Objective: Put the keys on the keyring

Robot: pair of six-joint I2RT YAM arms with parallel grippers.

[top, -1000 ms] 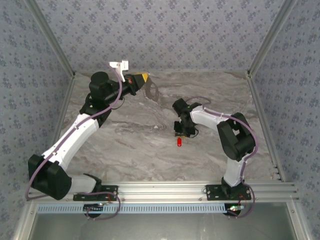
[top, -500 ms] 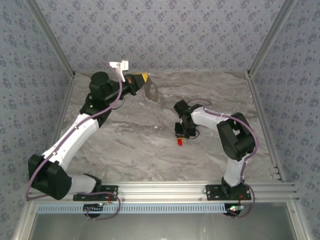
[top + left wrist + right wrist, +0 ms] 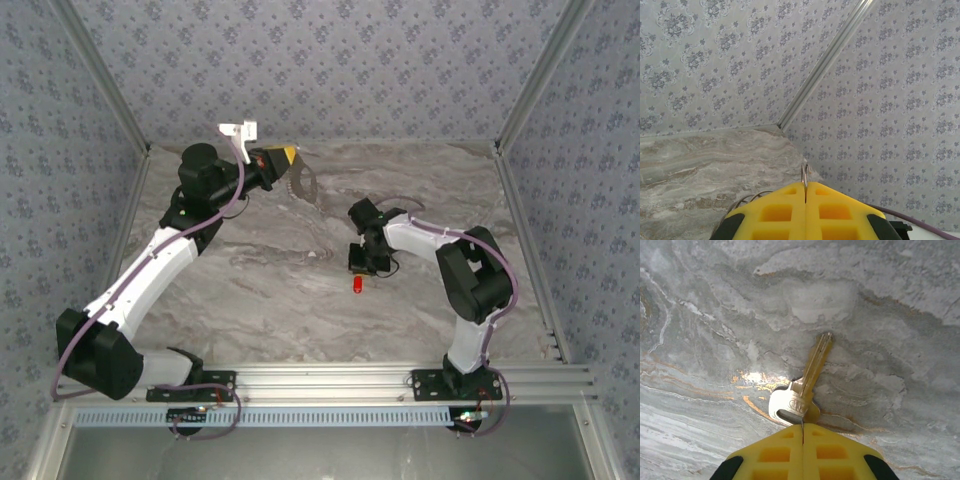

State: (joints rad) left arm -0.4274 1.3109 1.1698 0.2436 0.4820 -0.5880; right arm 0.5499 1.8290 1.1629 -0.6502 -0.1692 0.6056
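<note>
Robot test cell in a lab or research workspace, not a lived-in room. Boxed in at back and sides by flat panels in grey floral wallpaper (image 3: 330, 70), joined by bare aluminium corner profiles (image 3: 100, 78). Floored with a marble-look tabletop (image 3: 270, 300), staged like a backdrop. Fronted by a slotted aluminium rail (image 3: 330, 380) with two arm bases (image 3: 195, 385) bolted on side by side. Exposed purple cable (image 3: 920, 221) routed along the arm.
</note>
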